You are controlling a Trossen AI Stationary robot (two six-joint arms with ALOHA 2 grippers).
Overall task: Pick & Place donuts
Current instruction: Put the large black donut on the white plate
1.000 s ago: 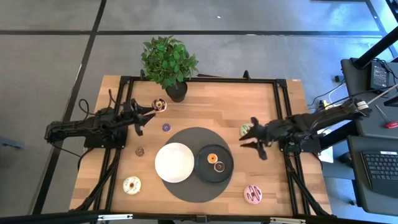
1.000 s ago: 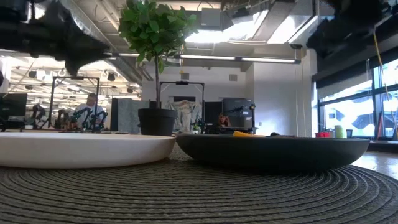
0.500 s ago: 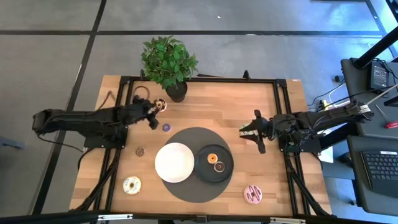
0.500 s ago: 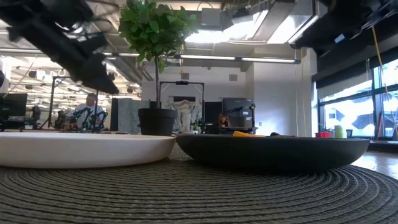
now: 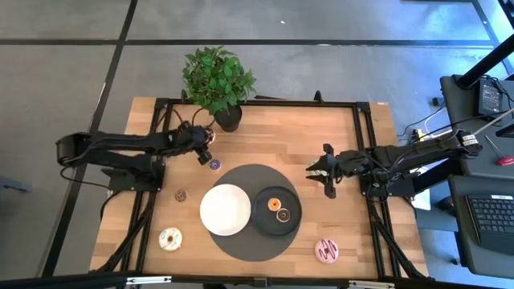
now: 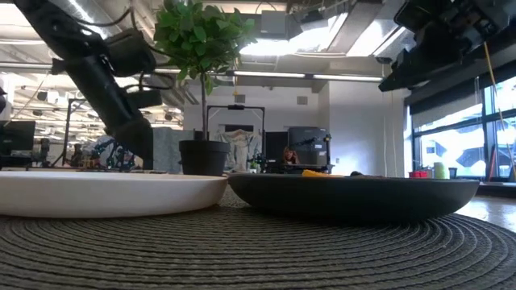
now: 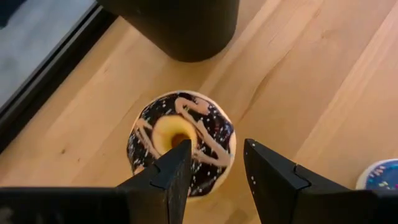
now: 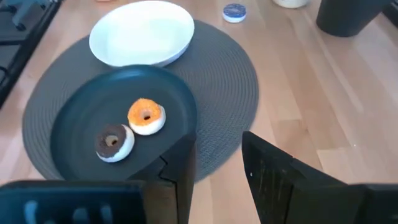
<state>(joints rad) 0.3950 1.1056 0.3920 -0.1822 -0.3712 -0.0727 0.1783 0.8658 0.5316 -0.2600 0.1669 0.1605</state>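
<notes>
Left arm now stretched across table's far-left side, gone from pulled back to reaching out; left gripper (image 5: 206,144) low over chocolate donut (image 7: 181,140) beside plant pot (image 5: 227,117). Pick looks imminent.

Right gripper (image 5: 319,170) still near mat (image 5: 250,245), above table.

Left jaws parted, straddling donut's near edge, nothing gripped. Right jaws parted, empty.

Black plate (image 8: 87,112) holds orange donut (image 8: 146,116) and brown donut (image 8: 113,142).

chocolate donut (image 7: 181,142) with tan drizzle; orange donut (image 8: 146,116) on black plate (image 8: 81,118); white plate (image 8: 142,32)
</notes>
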